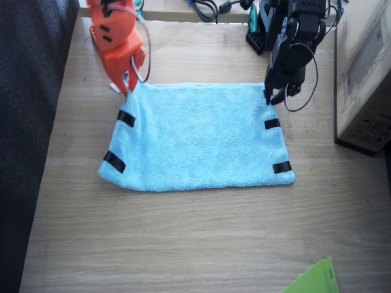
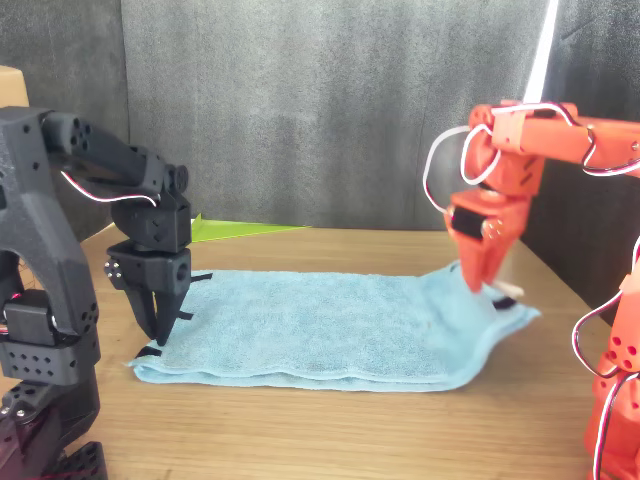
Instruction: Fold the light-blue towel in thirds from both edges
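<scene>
**A:** Where is the cloth?

**B:** I see the light-blue towel [image 1: 198,137] spread nearly flat in the middle of the wooden bench [image 1: 201,238], long sides running across the fixed view. Short black tape strips [image 1: 272,124] mark the short edges; I can make out three on the left arm's side and two on the other.

**A:** And my orange arm?

**B:** The right arm's hand [image 1: 129,85] is clenched on the towel's far corner on its side. In the front view that corner [image 2: 470,280] is raised off the bench, the cloth rising in a slope toward the hand [image 2: 482,278]. A small white tag [image 1: 114,89] pokes out just beside the fingers.

**A:** The black arm?

**B:** The left arm's hand [image 1: 270,96] points down at the opposite far corner. From the front its fingers [image 2: 158,325] touch the towel's short edge there. I cannot tell whether it is grasping the cloth or only resting on it.

**A:** Anything else around?

**B:** A cardboard box [image 1: 366,79] stands at the bench's edge past the left arm, and a green sheet corner [image 1: 313,281] shows at the near edge.
</scene>
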